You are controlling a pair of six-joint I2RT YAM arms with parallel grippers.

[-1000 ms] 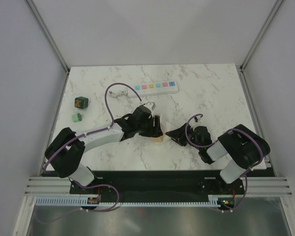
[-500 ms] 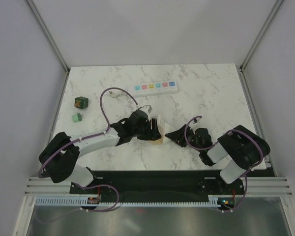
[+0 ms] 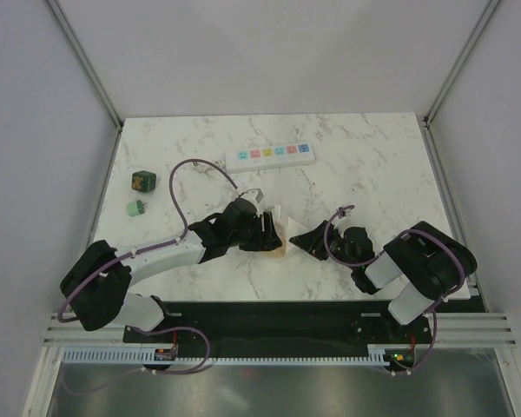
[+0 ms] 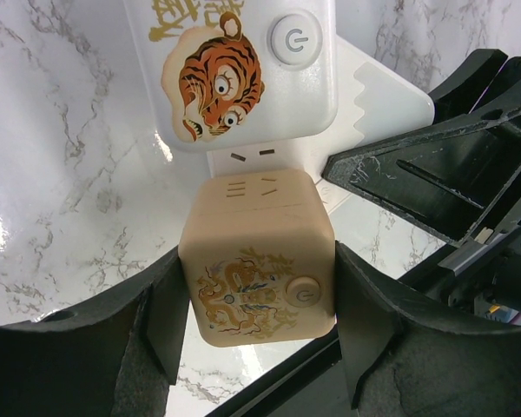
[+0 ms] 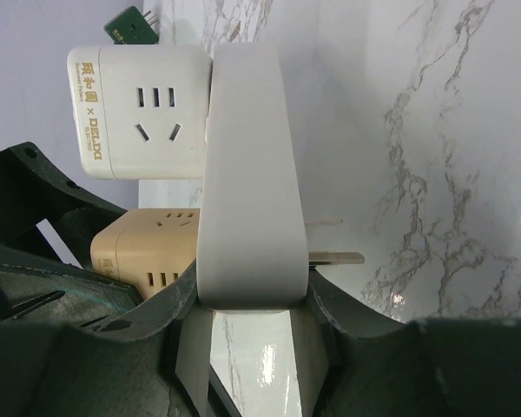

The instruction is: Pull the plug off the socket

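The plug (image 3: 142,181), a dark green cube, lies at the table's far left. The socket (image 3: 276,155), a long white strip with pastel outlets, lies at the back, with nothing in it. Both grippers meet mid-table, away from both. My left gripper (image 3: 272,234) is shut on a beige cube adapter (image 4: 259,261) with a dragon print. My right gripper (image 3: 300,236) is shut on a small plain white rectangular block (image 5: 250,174) with two prongs (image 5: 334,257) on its right face. The beige cube (image 5: 143,252) sits against the block's left face.
A white cube (image 4: 243,69) with a tiger print and a round button sits against the beige cube, also on the block's left side (image 5: 139,113). A smaller bright-green block (image 3: 135,208) lies near the plug. The right gripper's fingers (image 4: 434,182) crowd the left wrist view.
The left gripper has drawn a little nearer to the table's front edge with the beige cube, its elbow swinging left. The right gripper has only turned a little.
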